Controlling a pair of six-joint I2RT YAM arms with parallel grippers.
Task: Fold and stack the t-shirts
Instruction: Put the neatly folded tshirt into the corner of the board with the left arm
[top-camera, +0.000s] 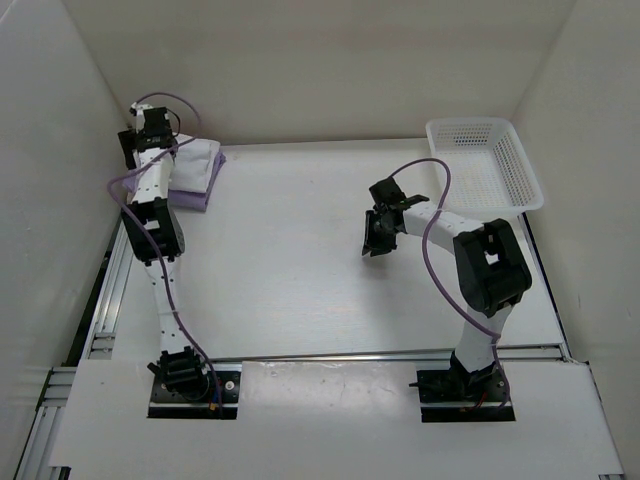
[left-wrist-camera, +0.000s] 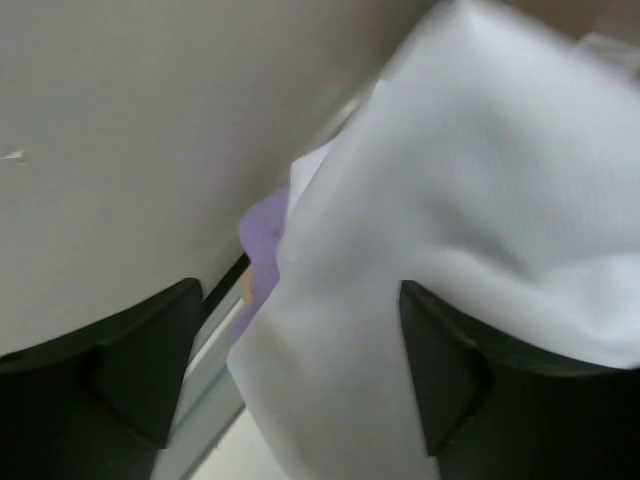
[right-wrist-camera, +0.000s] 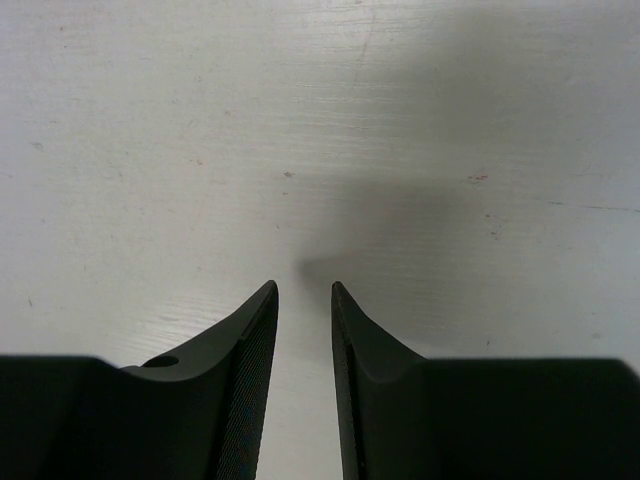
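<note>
Near edge: both arm bases bolted side by side on the table (top-camera: 300, 300), a matte white board, faintly scuffed and speckled in the right wrist view.

Mid-table, right of centre: right gripper (top-camera: 383, 232) pointing down at bare board. Black tapered fingers (right-wrist-camera: 255, 350) with finely ribbed inner faces, parted by a narrow slit, nothing between. Idle, well apart from any cloth.

Far left corner: folded pile against the side wall. White t-shirt (top-camera: 196, 160) on top, soft, smooth-woven, edges rounded and slightly puffed, not crisp. Lavender t-shirt (top-camera: 190, 198) beneath, showing as a purple band along the near and right edges. No tan shirt to be made out for certain; only a tiny beige fleck low in the left wrist view, too small to call.

Over the pile: left gripper (top-camera: 150, 125), jaws spread wide, white cloth billowing loose between the two black pads, draped against the right one, not pinched.

Step in hand, as judged: laying the white shirt on the stack, late in the task. Next move likely calls for a straight lift clear of the pile, slow enough not to snag or drag the limp top layer; perhaps a light press to flatten the puffed fold.

Far right: white perforated plastic basket (top-camera: 485, 160), rigid, lattice-walled, nothing visible in it.
</note>
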